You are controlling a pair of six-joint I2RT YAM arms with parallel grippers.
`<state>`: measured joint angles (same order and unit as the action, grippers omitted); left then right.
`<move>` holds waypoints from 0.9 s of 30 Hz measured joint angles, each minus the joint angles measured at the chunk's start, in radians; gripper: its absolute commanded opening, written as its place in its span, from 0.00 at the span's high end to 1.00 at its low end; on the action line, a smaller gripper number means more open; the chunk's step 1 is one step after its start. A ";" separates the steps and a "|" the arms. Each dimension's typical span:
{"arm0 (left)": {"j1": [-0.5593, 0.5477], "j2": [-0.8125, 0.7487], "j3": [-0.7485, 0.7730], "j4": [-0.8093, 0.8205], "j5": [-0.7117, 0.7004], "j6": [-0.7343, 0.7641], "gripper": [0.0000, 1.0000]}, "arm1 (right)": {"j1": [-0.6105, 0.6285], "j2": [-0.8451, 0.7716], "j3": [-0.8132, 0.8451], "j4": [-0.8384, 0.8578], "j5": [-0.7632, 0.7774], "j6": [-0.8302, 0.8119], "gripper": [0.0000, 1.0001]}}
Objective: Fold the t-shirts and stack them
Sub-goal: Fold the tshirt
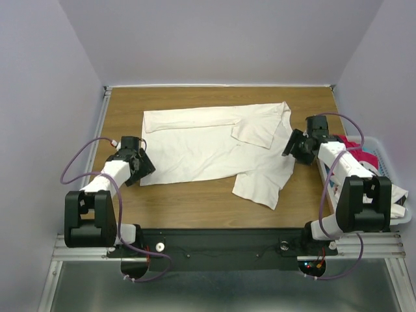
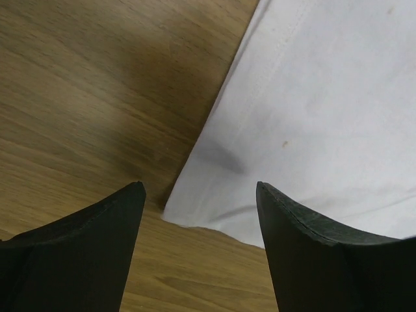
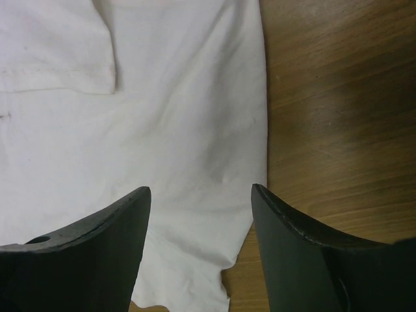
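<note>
One off-white t-shirt (image 1: 201,153) lies spread between two open grippers

One shirt is out on the wooden table (image 1: 195,205), lying flat and crosswise, with the other garments well off to its right. A long band along its far edge is doubled over onto the body, and a sleeve-like flap is turned in near its far right corner. Its near right part juts out past the rest of the near hem.

At the shirt's near left corner sits the left gripper (image 1: 140,166). Its two dark fingers (image 2: 97,240) are spread wide and hold nothing. In the left wrist view the corner of the cloth lies right in the gap between them, with bare wood to the left of it. Whether the fingertips touch the fabric cannot be told.

At the shirt's right edge sits the right gripper (image 1: 292,148), its fingers spread too and empty. The right wrist view shows that edge running down between them — cloth under the left finger, wood under the right.

Right of the shirt, off the table's side, stands a white slatted basket (image 1: 383,162). It holds a magenta-red t-shirt (image 1: 354,143) and a white garment (image 1: 398,195) draped over its near rim.
</note>
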<state>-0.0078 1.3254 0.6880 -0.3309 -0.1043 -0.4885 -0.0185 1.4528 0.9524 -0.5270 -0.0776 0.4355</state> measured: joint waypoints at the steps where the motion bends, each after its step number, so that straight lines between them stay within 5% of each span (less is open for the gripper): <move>1: -0.009 0.006 0.000 0.000 -0.005 -0.002 0.22 | 0.000 -0.006 0.000 0.002 0.002 -0.002 0.31; 16: -0.084 0.047 -0.009 -0.014 -0.090 -0.054 0.36 | 0.000 -0.018 -0.017 0.003 0.029 -0.002 0.32; 23: -0.084 0.044 -0.015 -0.015 -0.109 -0.063 0.50 | 0.000 -0.011 -0.037 0.002 0.083 0.005 0.49; 27: -0.084 0.037 -0.022 -0.011 -0.114 -0.065 0.61 | 0.000 0.021 -0.045 0.004 0.109 0.018 0.51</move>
<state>-0.0917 1.3621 0.6662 -0.3416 -0.2188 -0.5533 -0.0185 1.4738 0.9070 -0.5232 0.0319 0.4530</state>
